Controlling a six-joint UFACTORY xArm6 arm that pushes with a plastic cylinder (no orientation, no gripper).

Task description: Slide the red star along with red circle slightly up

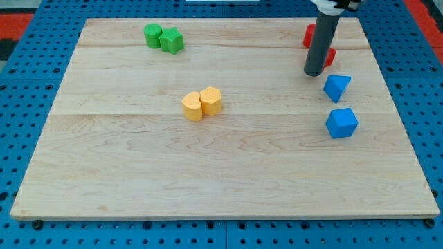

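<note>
Camera view shows my tip planted in the upper right of the frame, on the wooden board. I carry no claw, only a straight dark rod, so nothing opens, closes or clamps. The rod stands in front of two red blocks and hides most of both: one red block shows at the rod's left, close to the board's top edge; the other red block peeks out at its right, slightly lower. Which is the star and which the circle I cannot tell.

I judge the push to be in hand: my tip sits just at the lower side of the pair, seemingly touching or nearly so. The next move calls for a short, steady slide toward the top of the frame, keeping both reds ahead of the rod.

Room is tight: the top edge lies just beyond the upper red, so only a slight push fits. Just below and right of my tip sits a blue block, with a blue cube lower. The green pair and orange pair are well apart, leftward.
</note>
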